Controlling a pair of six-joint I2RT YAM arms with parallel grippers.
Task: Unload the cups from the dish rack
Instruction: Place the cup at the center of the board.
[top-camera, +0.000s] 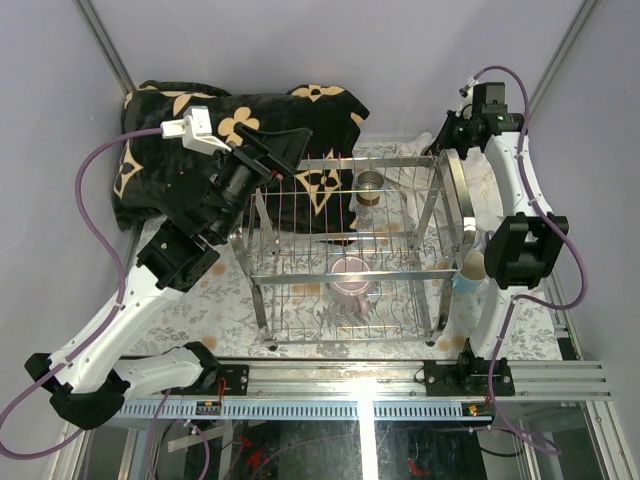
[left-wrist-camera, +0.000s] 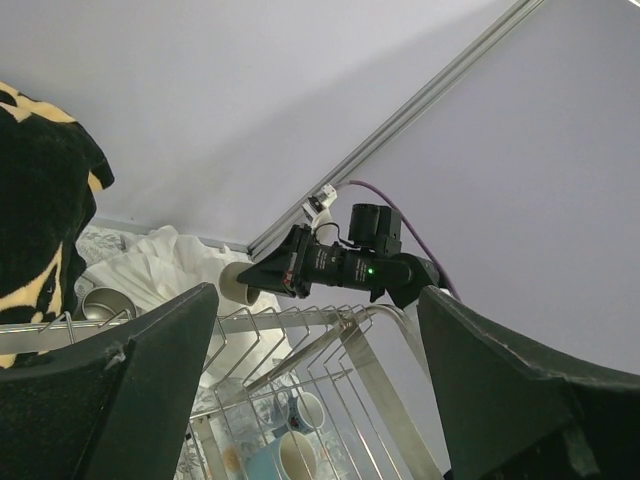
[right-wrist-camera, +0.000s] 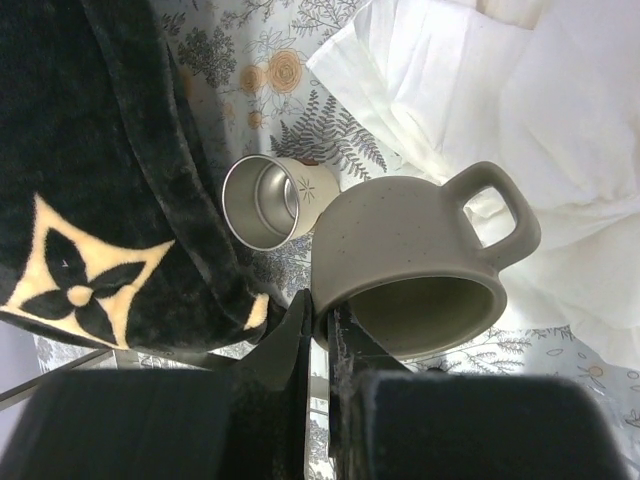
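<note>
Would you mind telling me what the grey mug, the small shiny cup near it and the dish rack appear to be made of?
The grey mug: likely glazed stoneware, matte with fine dark speckles. The small cup: probably stainless steel, mirror-like inside, cream printed outside. The dish rack: apparently chromed steel wire, bright glints.

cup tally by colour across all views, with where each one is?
pink mug, in the dish rack: 1
grey mug, rim pinched in the right tool: 1
steel-lined cup, outside the rack: 1
cream cup, right of the rack: 1
light blue cup, right of the rack, partly hidden: 1
Total: 5
</note>
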